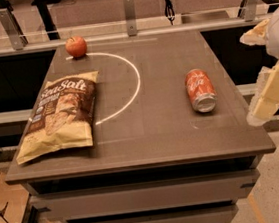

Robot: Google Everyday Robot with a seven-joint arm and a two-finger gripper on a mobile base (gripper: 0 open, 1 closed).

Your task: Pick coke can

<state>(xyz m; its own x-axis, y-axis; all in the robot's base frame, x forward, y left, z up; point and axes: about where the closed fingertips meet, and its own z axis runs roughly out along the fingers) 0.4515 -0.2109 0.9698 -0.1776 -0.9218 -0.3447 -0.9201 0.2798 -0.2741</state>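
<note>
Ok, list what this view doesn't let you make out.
1. Gripper: camera view, off the table's right side; the frame's right edge cuts off the arm behind it.
2. Coke can: lying on its side; its own body hides its far end and underside.
3. Chip bag: fine print too small to read.
</note>
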